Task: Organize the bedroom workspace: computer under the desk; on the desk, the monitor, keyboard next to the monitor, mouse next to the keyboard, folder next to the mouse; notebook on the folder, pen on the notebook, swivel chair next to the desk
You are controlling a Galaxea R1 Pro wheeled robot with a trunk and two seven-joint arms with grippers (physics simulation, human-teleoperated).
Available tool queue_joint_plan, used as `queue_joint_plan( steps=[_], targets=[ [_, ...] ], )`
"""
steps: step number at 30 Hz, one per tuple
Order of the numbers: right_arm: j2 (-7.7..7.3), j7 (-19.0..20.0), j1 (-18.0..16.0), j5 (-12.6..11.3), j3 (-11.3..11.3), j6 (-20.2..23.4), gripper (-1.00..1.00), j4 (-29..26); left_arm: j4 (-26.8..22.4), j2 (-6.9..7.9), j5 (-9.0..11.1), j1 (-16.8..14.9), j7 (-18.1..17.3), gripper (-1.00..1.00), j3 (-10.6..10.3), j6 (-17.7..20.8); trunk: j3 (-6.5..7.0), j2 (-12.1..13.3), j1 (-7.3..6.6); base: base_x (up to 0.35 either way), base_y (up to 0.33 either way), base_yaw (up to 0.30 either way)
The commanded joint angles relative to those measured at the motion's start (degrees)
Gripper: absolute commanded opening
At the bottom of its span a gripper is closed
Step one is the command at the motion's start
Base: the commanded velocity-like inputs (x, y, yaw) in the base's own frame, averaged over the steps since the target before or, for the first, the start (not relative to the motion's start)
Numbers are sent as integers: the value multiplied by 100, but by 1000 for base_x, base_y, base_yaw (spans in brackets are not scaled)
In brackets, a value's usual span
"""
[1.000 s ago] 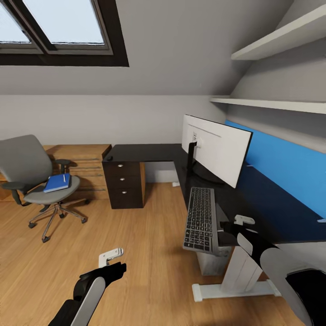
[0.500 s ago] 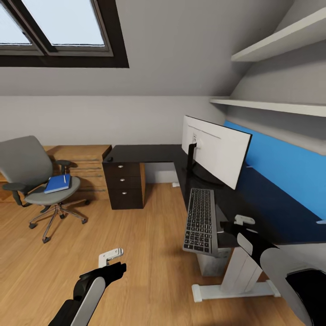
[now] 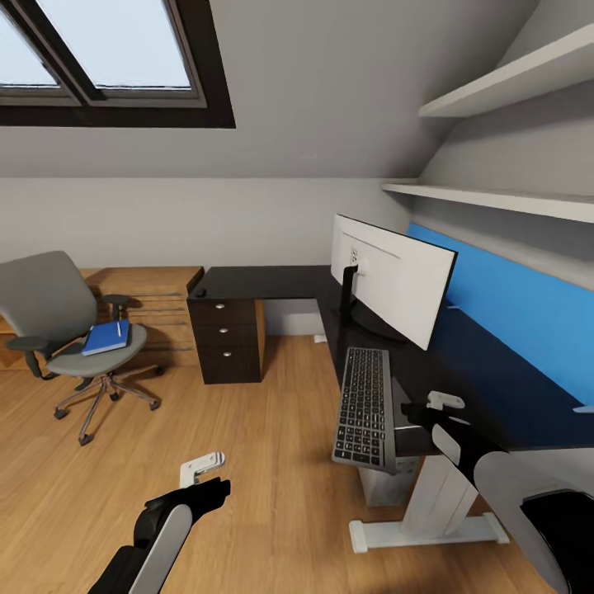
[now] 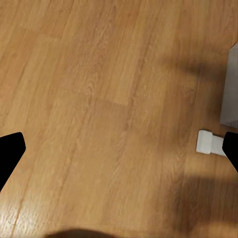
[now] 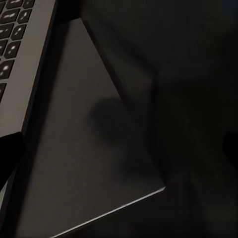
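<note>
A: What is sitting nearest?

B: The left gripper [image 3: 202, 469] is hanging over bare wooden floor [image 3: 272, 462], fingers spread apart. The right gripper [image 3: 436, 404] is hovering at the black desk [image 3: 495, 388] edge; I cannot tell its spread.

A: And the flat grey keyboard [image 3: 363, 406]?

B: One, overhanging the desk edge at five o'clock. Beyond, one white monitor [image 3: 392, 276]. At nine o'clock, one grey swivel chair [image 3: 62, 318] is carrying one blue folder [image 3: 105, 337].

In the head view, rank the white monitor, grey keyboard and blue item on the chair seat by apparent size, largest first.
1. White widescreen monitor, seen from its back.
2. Grey keyboard; nearer the camera, which enlarges it.
3. Blue flat item on the grey swivel chair, farther off, so its true size is unsure.
</note>
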Motion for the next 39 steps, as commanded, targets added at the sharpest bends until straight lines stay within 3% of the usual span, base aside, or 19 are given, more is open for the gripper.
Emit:
queue_joint_plan(
  steps=[1, 16, 39],
  targets=[
    [-4, -16, -2, -48, 48, 16, 100, -9, -7, 1, 52, -5, 55, 100, -9, 7, -6, -4, 0, 0, 0, 0],
    [4, 31, 4, -56, 63, -6, 100, -9, -2, 5, 47, -5, 55, 100, -22, 7, -6, -4, 0, 8, 0, 0],
    [5, 58, 6, 27, 65, -6, 100, -9, 158, -4, 24, -5, 46, 100, -71, -97, -6, -4, 0, 161, 29, 0]
  ],
)
